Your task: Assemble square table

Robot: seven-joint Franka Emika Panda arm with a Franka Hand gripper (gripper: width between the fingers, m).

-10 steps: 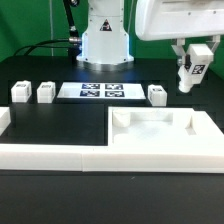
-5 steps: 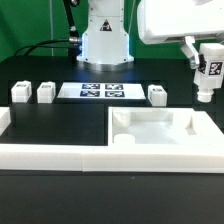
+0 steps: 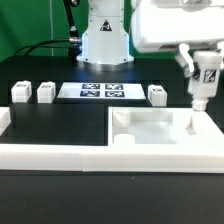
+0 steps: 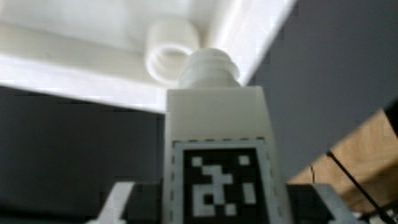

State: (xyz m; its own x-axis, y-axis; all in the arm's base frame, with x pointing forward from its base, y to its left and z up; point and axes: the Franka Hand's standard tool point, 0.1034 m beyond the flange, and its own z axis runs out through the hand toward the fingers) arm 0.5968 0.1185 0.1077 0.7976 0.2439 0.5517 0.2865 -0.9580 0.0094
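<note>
Wrist view: leg (image 4: pixel 217 115) cropped at edge

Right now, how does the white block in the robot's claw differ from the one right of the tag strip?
The held leg hangs in the air, clamped by the gripper; the loose leg rests on the table. The held leg stands tall, tip down over the square table top; the loose leg looks squat. Both are white and tagged.

tabletop (image 3: pixel 150 132): white square slab, rim up, lying flat.
fourth leg (image 3: pixel 205 80): tagged, upright, screw tip down, over tabletop's far corner at the exterior view's right.
third leg (image 3: pixel 157 94): standing just behind tabletop.
two legs (image 3: pixel 20 93) (image 3: pixel 46 92): standing well off tabletop's far left corner, seen from the exterior view.
</note>
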